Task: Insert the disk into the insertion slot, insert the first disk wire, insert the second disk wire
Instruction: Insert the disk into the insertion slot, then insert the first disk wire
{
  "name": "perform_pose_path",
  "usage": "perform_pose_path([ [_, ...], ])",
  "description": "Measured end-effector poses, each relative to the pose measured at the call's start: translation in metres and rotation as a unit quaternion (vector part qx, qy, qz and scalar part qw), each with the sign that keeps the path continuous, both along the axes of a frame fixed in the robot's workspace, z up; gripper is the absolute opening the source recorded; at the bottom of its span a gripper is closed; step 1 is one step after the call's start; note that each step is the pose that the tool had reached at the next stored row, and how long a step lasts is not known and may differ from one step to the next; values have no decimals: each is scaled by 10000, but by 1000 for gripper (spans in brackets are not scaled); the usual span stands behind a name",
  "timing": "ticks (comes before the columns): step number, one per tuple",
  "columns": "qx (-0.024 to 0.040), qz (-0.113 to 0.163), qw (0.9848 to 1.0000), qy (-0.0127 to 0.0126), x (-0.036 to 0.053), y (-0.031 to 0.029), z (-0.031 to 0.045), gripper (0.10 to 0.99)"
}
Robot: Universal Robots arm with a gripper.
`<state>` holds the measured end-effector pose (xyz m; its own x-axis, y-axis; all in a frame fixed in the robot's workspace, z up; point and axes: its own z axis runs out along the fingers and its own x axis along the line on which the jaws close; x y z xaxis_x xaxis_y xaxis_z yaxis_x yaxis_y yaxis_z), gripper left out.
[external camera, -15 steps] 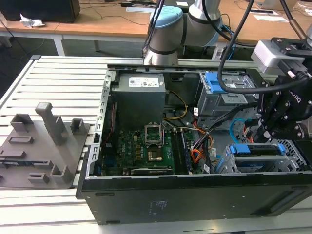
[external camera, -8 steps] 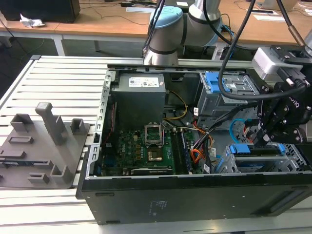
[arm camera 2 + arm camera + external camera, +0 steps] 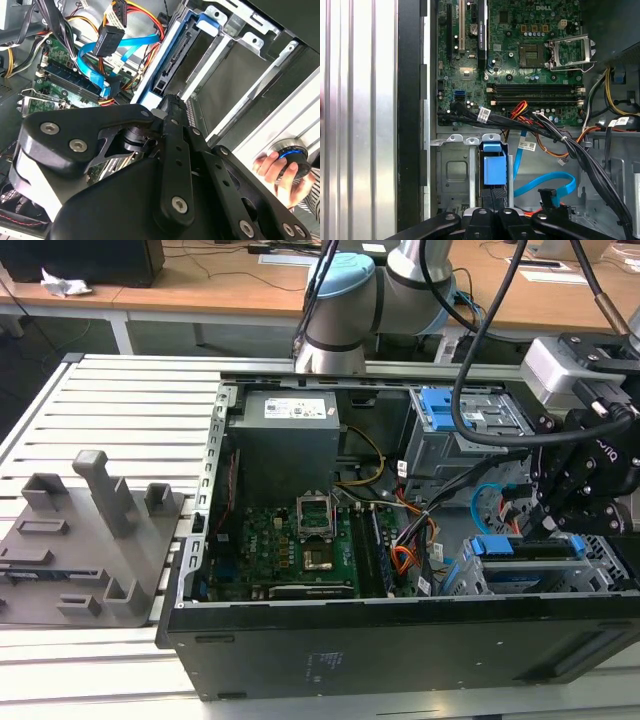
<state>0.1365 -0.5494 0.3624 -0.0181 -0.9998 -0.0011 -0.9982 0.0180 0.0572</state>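
The disk [image 3: 530, 570], dark in a bright blue carrier frame, sits in the insertion slot [image 3: 462, 575], a grey metal cage at the exterior view's right end of the open computer case. My gripper [image 3: 552, 532] stands right over it, its fingers close together on the disk's end. In the first wrist view the blue carrier [image 3: 494, 170] lies between the cage walls [image 3: 452, 172] just ahead of the gripper [image 3: 494, 206]. The second disk wire [image 3: 546, 181], a light-blue flat cable, loops loose beside the slot and ends in a black plug [image 3: 548, 197]. It also shows in the second wrist view [image 3: 92, 65], beside the disk [image 3: 167, 67].
A bundle of black, orange and red wires [image 3: 555, 135] crosses between the motherboard [image 3: 520, 55] and the slot. A taller grey cage with a blue latch [image 3: 440, 410] stands behind. A grey fixture plate [image 3: 85, 540] lies outside the case. A person's hand [image 3: 270, 167] holds a knob.
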Motion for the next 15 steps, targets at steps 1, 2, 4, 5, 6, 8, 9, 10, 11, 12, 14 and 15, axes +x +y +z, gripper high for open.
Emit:
perform_pose_path([
  [1,0,0,10000,0,0,0,0,106],
  [2,0,0,10000,0,1,0,0,106],
  [4,0,0,10000,0,1,0,0,106],
  [5,0,0,10000,0,1,0,0,106],
  [6,0,0,10000,0,1,0,0,106],
  [8,0,0,10000,0,1,0,0,106],
  [9,0,0,10000,0,2,0,0,106],
  [10,0,0,10000,0,2,0,0,106],
  [11,0,0,10000,0,2,0,0,114],
  [12,0,0,10000,0,2,0,0,169],
  [14,0,0,10000,0,3,0,0,169],
  [15,0,0,10000,0,3,0,0,235],
])
